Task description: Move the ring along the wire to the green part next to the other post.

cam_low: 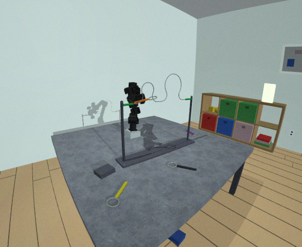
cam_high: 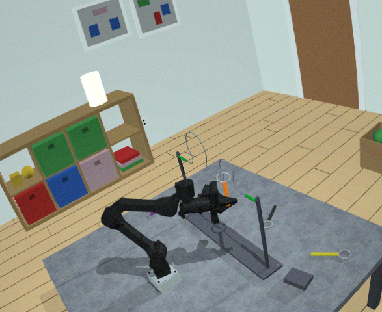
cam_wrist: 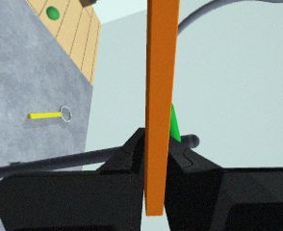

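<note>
Two posts (cam_high: 262, 231), one wire (cam_low: 172, 80), three spare rings on counter (cam_high: 217, 288); arm extended horiz., gripper (cam_high: 227, 203) clamping orange handle (cam_high: 225, 188).

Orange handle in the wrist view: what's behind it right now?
Behind the orange handle, clamped in the claw, a green wire section and a dark post tip peek out. They join just to the right of the handle.

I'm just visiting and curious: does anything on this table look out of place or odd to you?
Yes: three spare ring wands, yellow-handled, dark-handled and purple-handled, lie loose on the table, unused.
</note>
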Controlling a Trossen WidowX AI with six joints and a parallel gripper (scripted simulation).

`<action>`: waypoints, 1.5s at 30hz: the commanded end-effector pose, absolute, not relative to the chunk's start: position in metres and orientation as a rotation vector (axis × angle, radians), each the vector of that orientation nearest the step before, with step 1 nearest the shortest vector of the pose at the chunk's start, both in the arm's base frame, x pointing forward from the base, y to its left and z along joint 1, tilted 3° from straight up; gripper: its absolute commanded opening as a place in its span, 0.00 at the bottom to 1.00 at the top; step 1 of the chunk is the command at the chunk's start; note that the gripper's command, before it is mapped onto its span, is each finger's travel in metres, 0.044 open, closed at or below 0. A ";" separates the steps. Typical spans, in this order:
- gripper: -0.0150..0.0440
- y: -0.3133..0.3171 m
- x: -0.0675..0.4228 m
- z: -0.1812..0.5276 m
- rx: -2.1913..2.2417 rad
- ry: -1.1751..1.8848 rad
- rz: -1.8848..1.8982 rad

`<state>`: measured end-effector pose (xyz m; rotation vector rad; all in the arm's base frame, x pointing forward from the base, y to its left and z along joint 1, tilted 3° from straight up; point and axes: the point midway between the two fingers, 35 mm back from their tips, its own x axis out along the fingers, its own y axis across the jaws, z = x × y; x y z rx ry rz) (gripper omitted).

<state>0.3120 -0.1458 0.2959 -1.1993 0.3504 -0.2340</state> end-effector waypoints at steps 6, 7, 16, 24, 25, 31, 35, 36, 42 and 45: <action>0.00 -0.131 0.311 0.268 -0.987 0.383 -0.172; 0.00 -0.129 0.311 0.265 -0.963 0.386 -0.164; 0.00 -0.107 0.309 0.239 -0.746 0.418 -0.098; 0.00 -0.083 0.306 0.221 -0.554 0.441 -0.040; 0.00 -0.080 0.306 0.219 -0.530 0.444 -0.033; 0.00 -0.060 0.304 0.210 -0.393 0.458 0.008; 0.00 -0.047 0.302 0.205 -0.307 0.466 0.033; 0.00 -0.044 0.302 0.205 -0.287 0.468 0.039; 0.00 -0.026 0.300 0.201 -0.179 0.476 0.071; 0.00 -0.018 0.299 0.200 -0.133 0.479 0.085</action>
